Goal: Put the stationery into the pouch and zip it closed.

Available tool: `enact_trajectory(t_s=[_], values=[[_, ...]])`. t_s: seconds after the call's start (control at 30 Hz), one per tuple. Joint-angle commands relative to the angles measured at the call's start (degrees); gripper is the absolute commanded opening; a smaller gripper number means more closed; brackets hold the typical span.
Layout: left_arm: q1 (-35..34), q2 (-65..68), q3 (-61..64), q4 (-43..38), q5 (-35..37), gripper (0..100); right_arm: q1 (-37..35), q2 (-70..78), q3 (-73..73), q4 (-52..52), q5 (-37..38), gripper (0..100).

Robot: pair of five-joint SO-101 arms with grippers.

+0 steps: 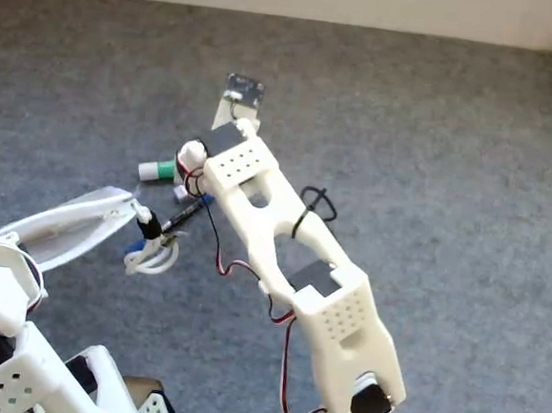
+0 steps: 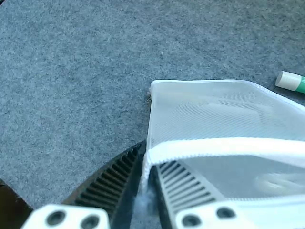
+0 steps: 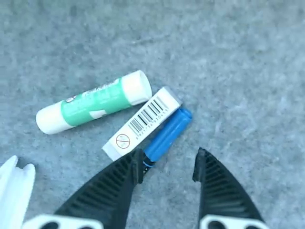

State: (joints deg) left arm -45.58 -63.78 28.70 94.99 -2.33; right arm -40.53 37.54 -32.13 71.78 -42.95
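Though empty, right tool [image 3: 169, 158] at pen [image 3: 167, 133].

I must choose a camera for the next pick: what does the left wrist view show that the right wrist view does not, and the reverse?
Left wrist view: the white mesh pouch, its edge clamped between the left gripper fingers. Right wrist view: the white barcoded eraser and blue pen, whose end lies between the right gripper open fingers. Both: the green-and-white glue stick and grey carpet; white bits in the right view may be the pouch.
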Motion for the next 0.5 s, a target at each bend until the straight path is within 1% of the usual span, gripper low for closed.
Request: enact_trajectory(t_s=[0.0,0.23,0.47], values=[[-0.1,0.9,-0.4,-0.3,-0.4,1,-0.5,0.0,-3.2,-1.6,1.1,17.0],[-0.3,0.9,-0.4,-0.3,-0.4,1,-0.4,6.0,-3.6,-0.5,1.1,17.0],[-0.4,0.9,-0.4,-0.2,-0.4,1,-0.4,6.4,-3.6,2.4,0.9,17.0]])
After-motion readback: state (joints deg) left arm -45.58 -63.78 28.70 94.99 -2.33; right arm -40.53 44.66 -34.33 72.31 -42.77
